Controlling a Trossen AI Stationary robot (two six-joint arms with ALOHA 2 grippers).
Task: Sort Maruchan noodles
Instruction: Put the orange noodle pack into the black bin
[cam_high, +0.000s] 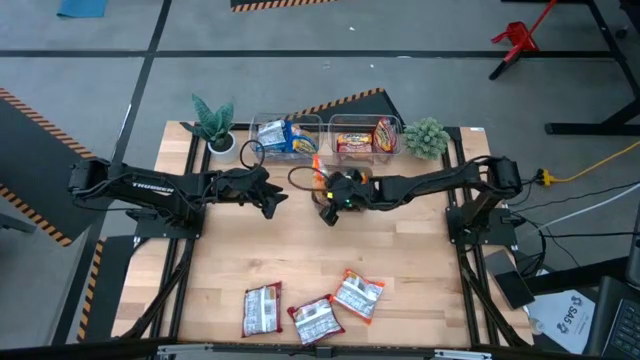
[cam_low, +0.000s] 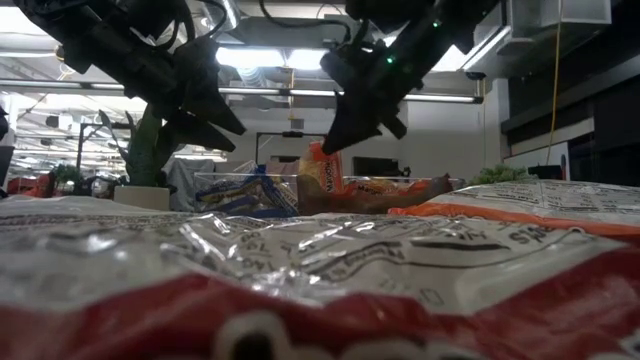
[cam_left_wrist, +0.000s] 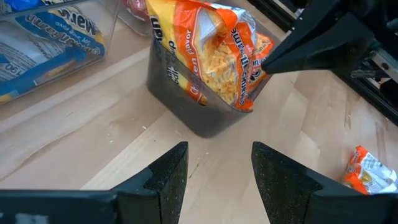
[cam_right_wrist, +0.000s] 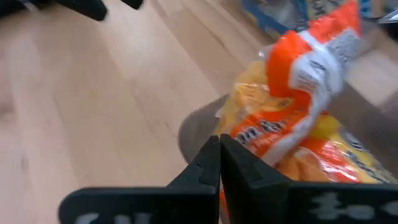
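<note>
The clenched right tool (cam_right_wrist: 219, 163) holds nothing beside the orange packet (cam_left_wrist: 217, 56) propped in the bin (cam_left_wrist: 186, 106) at desk (cam_high: 400, 250) centre, left tool (cam_left_wrist: 214, 180) released at 9 o'clock; a nudge could tip it out.

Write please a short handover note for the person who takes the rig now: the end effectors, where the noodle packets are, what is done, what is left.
Left end effector: open, empty, hovering near the small dark container.
Right end effector: shut, at the crinkly orange noodle packet standing in that container; grip unclear.
Done: blue-white packets in the left clear plastic bin, red-orange packets in the right clear bin.
Left: two red-white packets and one orange-white packet at the table's front edge.
</note>
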